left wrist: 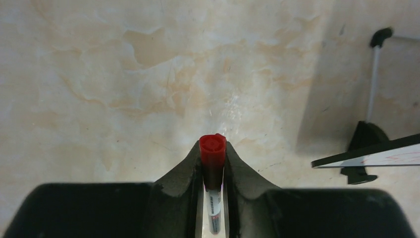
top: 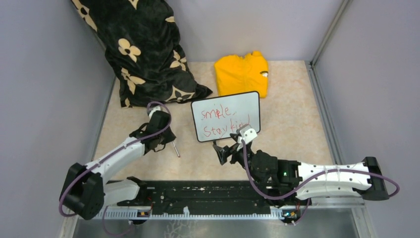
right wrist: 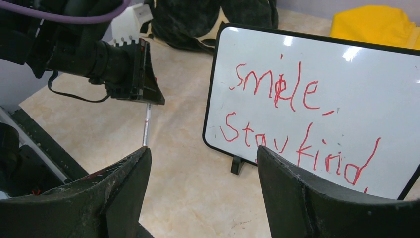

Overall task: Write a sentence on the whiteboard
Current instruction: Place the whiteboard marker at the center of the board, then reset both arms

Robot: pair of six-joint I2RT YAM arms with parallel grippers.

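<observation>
the whiteboard [top: 226, 116] stands tilted back on its small black feet near the middle of the worktop [top: 297, 134], its face turned toward the arms. the sentence [top: 222, 122] is written on it in red marker, in 2 lines: "smile," above "stay kind", with some strokes in the first word written over. the second line runs down toward the board's lower right corner.

the right fingers [right wrist: 270, 163] are spread wide and hold nothing. they sit well above the worktop, just in front of the board's bottom edge, with 1 foot of the board showing between them in the right wrist view.

the left fingers [left wrist: 229, 161] are well to the left of the board, closed narrowly around a slim marker [left wrist: 212, 146]. its white part sticks out past the fingertips and points down at the worktop; i cannot tell whether it touches the surface.

a yellow garment [top: 241, 74] lies folded just behind the board's upper right corner. a black blanket with cream flowers [top: 143, 54] is heaped at the far left, against the wall.
</observation>
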